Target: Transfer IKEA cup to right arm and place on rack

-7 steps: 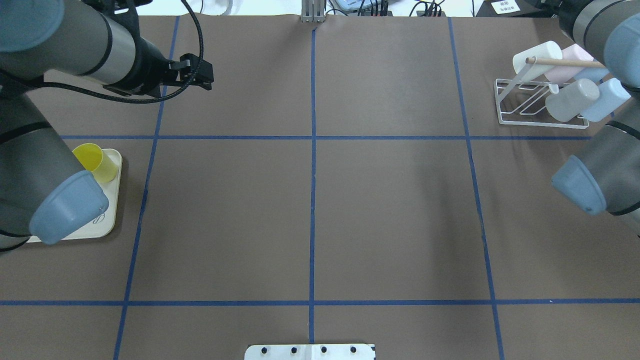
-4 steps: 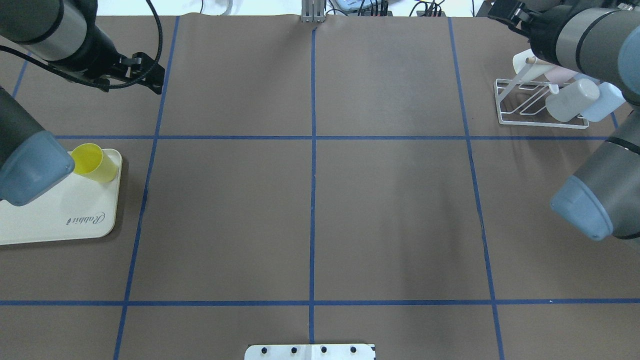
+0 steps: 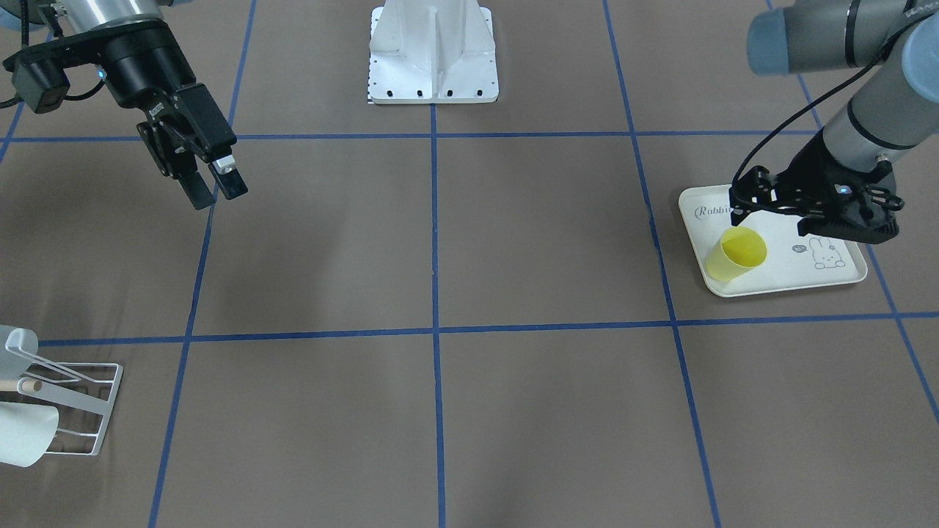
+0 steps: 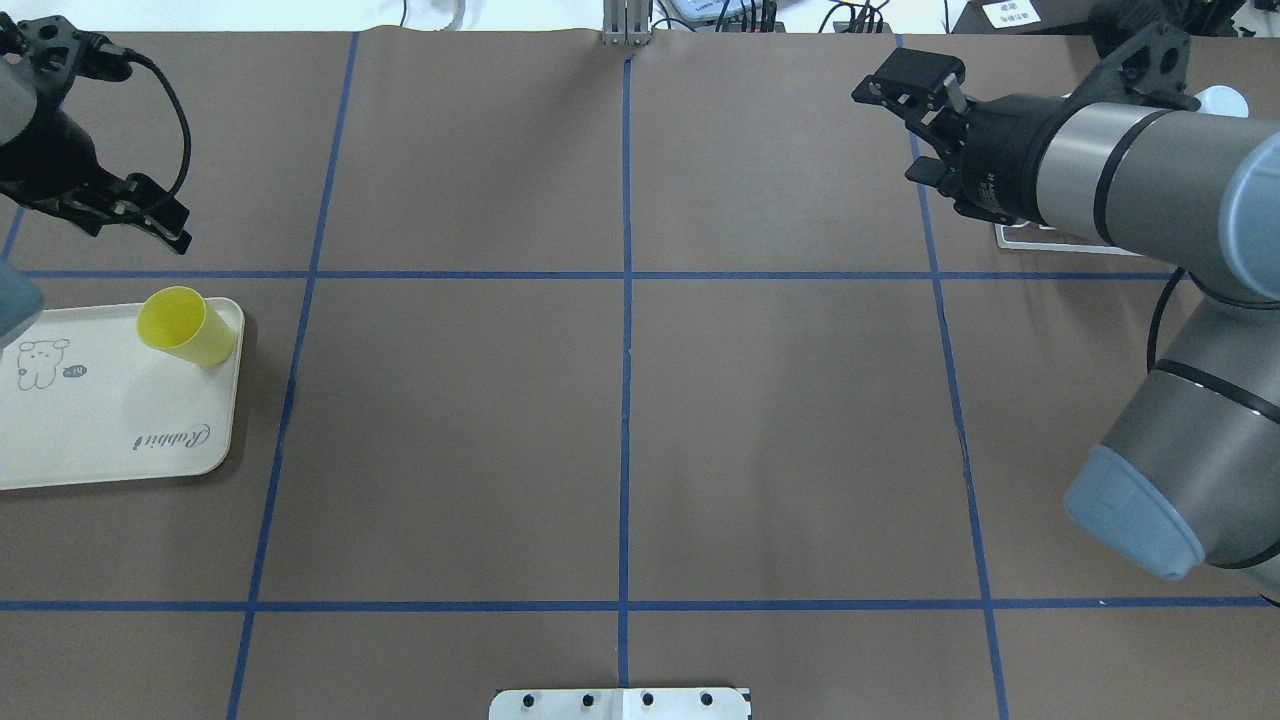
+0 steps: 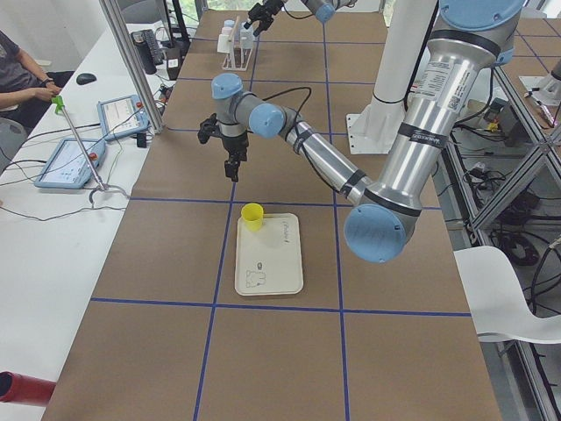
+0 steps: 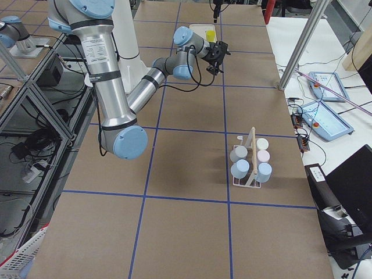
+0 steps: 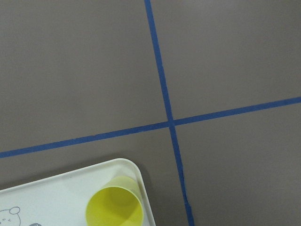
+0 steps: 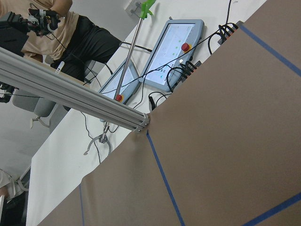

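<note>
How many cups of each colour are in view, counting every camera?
Yellow cup: 1
White cup: 1
Pink cup: 1
Grey cup: 1
Light-blue cups: 2
Total: 6

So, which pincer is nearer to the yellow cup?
Left. The left pincer hovers close by the yellow cup on the rabbit-print tray; the right pincer is far off, across the table.

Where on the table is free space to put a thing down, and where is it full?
The middle squares of the table, between the tray and the rack, are bare. The tray has room beside the yellow cup. The rack is crowded with cups.
</note>
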Tool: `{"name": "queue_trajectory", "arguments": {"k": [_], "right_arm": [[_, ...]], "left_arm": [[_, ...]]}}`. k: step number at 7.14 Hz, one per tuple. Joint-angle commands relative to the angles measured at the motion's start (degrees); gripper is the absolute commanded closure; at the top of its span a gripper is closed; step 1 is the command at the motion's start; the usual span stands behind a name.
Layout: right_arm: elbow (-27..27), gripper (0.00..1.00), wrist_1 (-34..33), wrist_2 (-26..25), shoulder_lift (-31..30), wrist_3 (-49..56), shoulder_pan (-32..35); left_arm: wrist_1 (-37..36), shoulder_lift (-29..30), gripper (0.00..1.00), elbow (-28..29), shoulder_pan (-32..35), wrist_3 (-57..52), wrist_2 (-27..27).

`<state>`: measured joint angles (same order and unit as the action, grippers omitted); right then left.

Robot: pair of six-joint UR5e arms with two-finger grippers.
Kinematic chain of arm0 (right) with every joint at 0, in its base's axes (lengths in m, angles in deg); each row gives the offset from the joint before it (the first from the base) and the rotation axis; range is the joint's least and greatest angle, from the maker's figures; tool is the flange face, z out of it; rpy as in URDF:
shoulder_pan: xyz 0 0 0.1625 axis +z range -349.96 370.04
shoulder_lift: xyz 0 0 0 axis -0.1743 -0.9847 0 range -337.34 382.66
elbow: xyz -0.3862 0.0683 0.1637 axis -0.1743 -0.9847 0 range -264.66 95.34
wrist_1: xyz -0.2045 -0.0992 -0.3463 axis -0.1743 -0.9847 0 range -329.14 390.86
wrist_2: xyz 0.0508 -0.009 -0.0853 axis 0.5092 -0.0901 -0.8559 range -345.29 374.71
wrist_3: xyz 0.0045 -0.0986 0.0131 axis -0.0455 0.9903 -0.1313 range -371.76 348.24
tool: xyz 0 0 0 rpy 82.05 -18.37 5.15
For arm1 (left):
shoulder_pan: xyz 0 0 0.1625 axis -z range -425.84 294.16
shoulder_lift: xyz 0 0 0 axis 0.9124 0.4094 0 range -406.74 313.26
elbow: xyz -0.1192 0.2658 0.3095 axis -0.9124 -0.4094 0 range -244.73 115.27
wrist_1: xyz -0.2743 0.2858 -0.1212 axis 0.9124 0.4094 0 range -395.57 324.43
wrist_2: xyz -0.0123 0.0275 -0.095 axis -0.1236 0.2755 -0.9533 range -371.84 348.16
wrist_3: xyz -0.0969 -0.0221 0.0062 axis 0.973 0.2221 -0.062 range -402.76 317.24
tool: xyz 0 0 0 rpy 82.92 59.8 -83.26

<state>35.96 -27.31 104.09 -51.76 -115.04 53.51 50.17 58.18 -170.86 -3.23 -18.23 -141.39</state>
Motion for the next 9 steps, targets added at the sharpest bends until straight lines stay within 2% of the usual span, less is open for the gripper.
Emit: {"name": "queue_trajectory", "arguments": {"k": [1, 3, 6, 9], "right_arm": [[-0.47, 0.00, 1.12, -0.17, 0.07, -0.70, -1.28], [-1.79, 0.00, 4.02, -0.34, -0.02, -0.70, -1.64], [-1.97, 0.00, 4.12, -0.08, 0.07, -0.61, -1.81], [-2.14, 0.00, 4.12, 0.01, 0.07, -0.52, -1.81]], "left_arm": [[9.77, -4.01, 0.00, 5.30, -0.11, -0.62, -2.37], [9.97, -3.93, 0.00, 8.91, -0.47, -0.88, -2.03], [9.97, -3.93, 0.01, 10.77, -0.82, -0.62, -1.93], [9.88, -3.84, 0.11, 11.03, -1.60, -0.09, -1.85]]}}
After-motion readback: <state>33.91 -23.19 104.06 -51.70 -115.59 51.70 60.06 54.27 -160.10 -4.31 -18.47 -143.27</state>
